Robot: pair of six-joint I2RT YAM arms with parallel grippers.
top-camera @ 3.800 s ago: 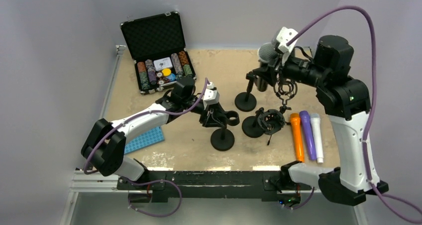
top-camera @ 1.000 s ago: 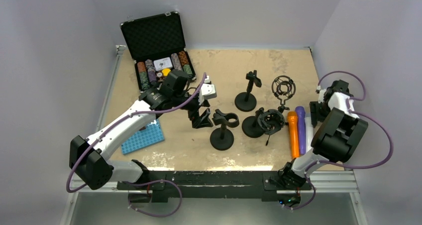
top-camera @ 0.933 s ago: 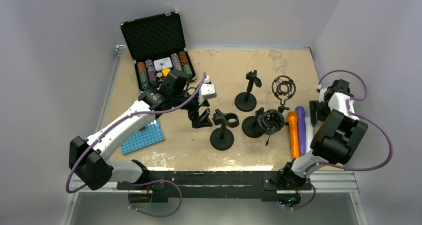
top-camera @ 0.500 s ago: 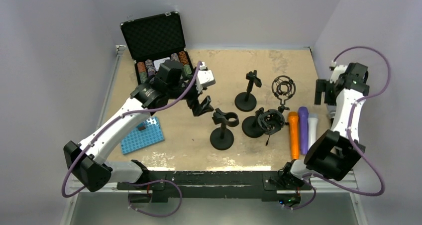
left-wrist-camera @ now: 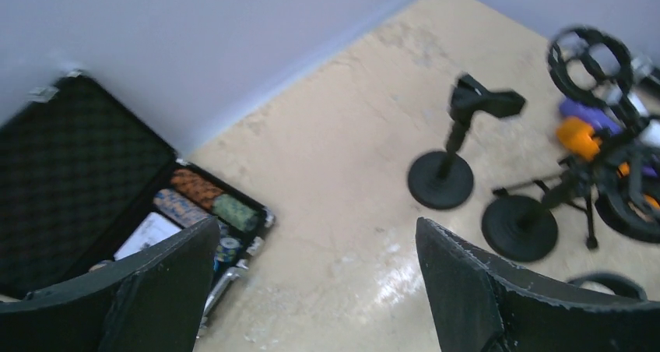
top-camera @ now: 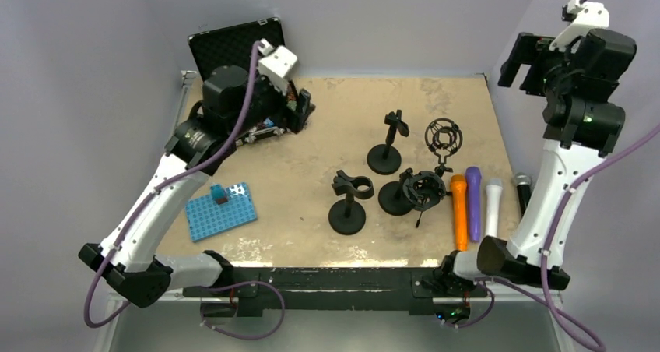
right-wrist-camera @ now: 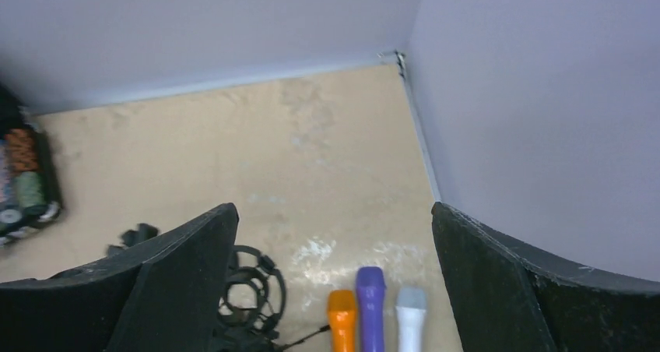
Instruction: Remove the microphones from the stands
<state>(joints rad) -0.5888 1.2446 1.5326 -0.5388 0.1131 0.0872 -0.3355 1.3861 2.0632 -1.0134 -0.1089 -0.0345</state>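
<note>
Our left gripper (left-wrist-camera: 317,235) hangs high above the left of the table (top-camera: 327,142), fingers spread wide and empty. In the middle, the near clip stand (top-camera: 348,205), the far clip stand (top-camera: 387,146) and the shock mounts (top-camera: 421,190) carry nothing. Right of them lie three coloured microphones (top-camera: 473,200). At the table's right edge lies what seems to be the black microphone (top-camera: 521,190), partly hidden behind our right arm (top-camera: 554,182). We judge it rigid, head-heavy, smooth and apt to roll. We would pinch mid-barrel, never the mesh head. Our right gripper (right-wrist-camera: 335,216) is raised, spread, empty.
</note>
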